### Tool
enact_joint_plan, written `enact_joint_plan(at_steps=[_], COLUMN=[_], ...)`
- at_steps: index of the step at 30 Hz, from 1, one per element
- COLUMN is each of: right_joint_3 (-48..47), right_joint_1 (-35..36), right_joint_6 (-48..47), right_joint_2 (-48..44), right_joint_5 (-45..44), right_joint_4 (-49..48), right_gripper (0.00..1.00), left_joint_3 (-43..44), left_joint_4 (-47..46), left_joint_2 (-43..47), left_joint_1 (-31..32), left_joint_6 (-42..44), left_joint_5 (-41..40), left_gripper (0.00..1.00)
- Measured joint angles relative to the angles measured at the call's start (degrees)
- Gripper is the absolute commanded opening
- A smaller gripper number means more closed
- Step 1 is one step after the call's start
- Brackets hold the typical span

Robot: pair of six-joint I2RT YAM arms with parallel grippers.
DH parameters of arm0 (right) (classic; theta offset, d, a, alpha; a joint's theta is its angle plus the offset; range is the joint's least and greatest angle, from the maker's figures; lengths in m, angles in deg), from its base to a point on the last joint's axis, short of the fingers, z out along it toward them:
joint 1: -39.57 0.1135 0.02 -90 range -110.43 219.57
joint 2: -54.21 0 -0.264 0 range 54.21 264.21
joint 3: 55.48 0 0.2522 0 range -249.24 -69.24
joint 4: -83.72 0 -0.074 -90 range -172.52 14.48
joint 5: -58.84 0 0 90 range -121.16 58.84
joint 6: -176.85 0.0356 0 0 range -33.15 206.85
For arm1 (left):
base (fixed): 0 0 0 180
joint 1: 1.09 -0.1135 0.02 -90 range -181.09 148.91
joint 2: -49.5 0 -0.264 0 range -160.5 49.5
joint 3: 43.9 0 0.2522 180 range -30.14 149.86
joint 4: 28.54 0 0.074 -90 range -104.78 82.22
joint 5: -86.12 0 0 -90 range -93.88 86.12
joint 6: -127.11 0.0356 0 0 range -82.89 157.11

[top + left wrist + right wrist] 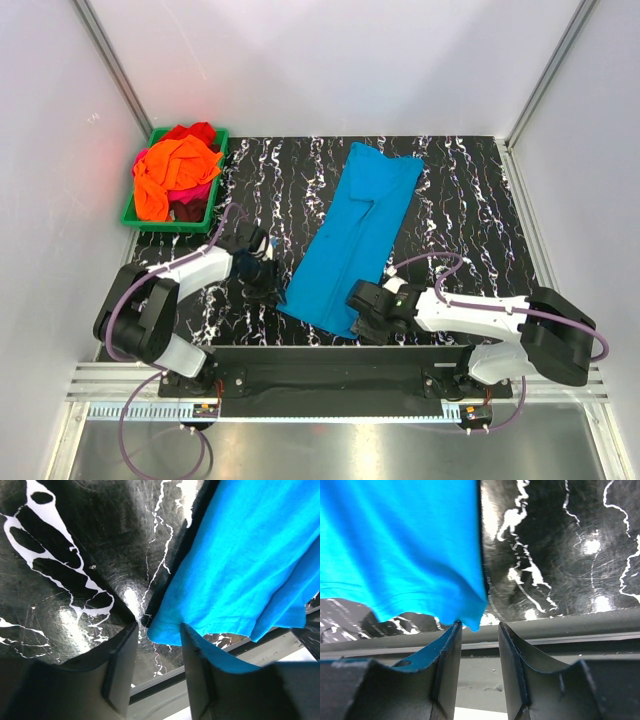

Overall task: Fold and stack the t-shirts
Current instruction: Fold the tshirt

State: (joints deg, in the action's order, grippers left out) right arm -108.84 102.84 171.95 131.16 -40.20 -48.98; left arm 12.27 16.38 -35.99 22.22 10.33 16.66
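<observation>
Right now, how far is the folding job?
Done: the blue shirt lies as a long strip, apparently folded lengthwise. In hand: left gripper and right gripper, jaws open, sit at its near corners. To do: cross folds, plus the shirts heaped in the bin; nothing stacked.

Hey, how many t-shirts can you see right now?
4 I can tell apart: the blue t-shirt flat on the table; the orange t-shirt, red t-shirt and magenta t-shirt heaped in the green bin, far left. More may be hidden underneath.

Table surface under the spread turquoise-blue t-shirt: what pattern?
The table surface is black with white marble-like streaks; best in the top external view.
</observation>
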Motion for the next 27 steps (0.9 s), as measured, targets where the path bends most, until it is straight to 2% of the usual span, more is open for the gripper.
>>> enact_joint_plan(at_steps=[8, 17, 27], right_joint_3=[-1.0, -1.0, 1.1], right_joint_1=[0.0, 0.0, 0.0], right_joint_6=[0.3, 0.0, -0.3], right_joint_2=[-0.8, -1.3, -0.3], right_joint_5=[-1.0, -1.2, -2.4], right_joint_4=[2.6, 2.5, -0.4], right_gripper=[0.44, 0.44, 0.47], left_joint_3=[0.0, 0.0, 0.0], left_joint_4=[0.0, -0.1, -0.2], left_joint_2=[-0.9, -1.4, -1.9], left_joint_1=[0.1, 0.1, 0.1], left_joint_6=[-0.1, -0.1, -0.6], left_joint_5=[-0.2, 0.1, 0.6], left_gripper=[0.27, 0.24, 0.15])
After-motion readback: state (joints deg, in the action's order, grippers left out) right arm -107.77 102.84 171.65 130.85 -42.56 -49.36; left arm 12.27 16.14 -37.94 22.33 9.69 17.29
